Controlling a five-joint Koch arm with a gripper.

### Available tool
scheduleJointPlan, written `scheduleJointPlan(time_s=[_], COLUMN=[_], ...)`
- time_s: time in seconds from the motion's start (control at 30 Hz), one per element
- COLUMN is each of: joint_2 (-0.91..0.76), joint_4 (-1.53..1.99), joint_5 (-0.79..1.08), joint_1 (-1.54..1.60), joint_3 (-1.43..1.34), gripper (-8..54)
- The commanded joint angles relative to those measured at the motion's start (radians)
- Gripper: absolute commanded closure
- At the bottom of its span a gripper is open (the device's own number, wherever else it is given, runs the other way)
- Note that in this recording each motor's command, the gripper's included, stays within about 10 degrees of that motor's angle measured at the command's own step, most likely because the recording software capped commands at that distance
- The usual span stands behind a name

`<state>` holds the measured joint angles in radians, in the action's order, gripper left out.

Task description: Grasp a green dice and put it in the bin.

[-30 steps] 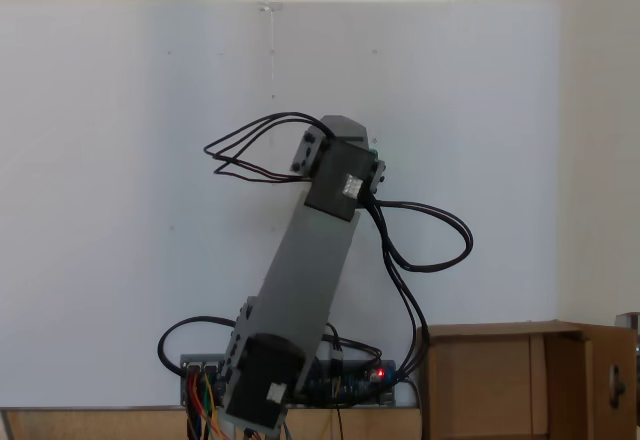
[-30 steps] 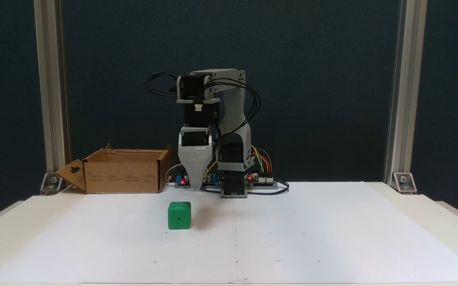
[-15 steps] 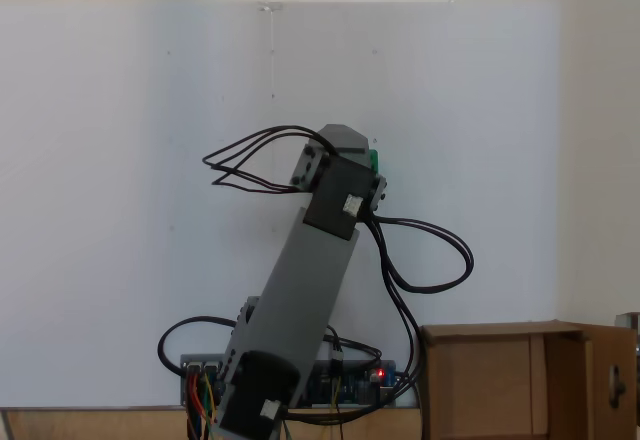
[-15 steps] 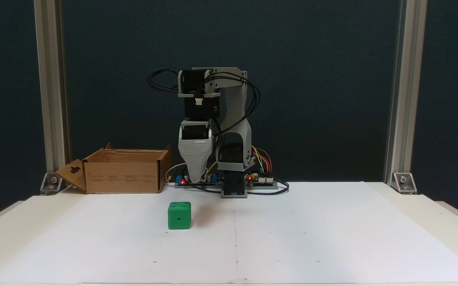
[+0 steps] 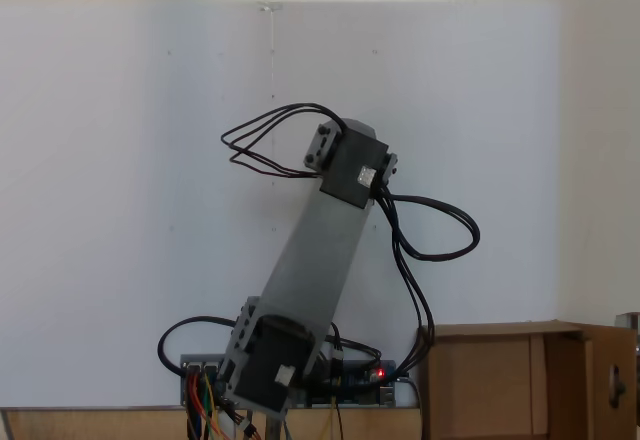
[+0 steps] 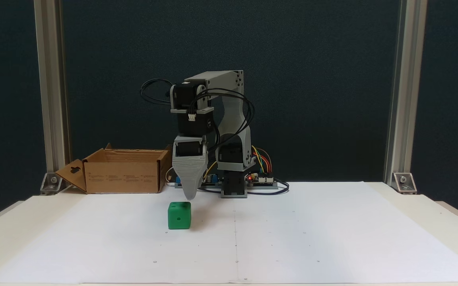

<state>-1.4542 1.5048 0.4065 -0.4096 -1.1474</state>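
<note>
The green dice (image 6: 179,215) sits unmoved on the white counter (image 6: 292,238). Just behind and above it, the tool (image 6: 189,195) has dropped lower and leftward since before; only one tip shows, so its spread is unclear. The bin (image 6: 123,171) stands back left.

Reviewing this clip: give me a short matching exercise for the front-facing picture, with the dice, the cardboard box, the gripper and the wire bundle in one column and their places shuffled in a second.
Things:
1. green dice
2. bin
3. gripper
4. coloured wires

Places:
A. right of the arm's base
B. hanging just above the cube, tip pointing down
C. on the white paper, left of the centre crease
D. at the table's back left, flaps open

Pairs: 1-C, 2-D, 3-B, 4-A
</note>
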Motion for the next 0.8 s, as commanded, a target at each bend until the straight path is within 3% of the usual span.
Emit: scheduleJointPlan(time_s=[0.0,0.77], joint_2=[0.002,0.011], joint_4=[-0.012,-0.112], joint_5=[-0.005,0.11], joint_1=[-0.003,-0.072], joint_3=[0.017,-0.081], gripper=[-0.3,0.0])
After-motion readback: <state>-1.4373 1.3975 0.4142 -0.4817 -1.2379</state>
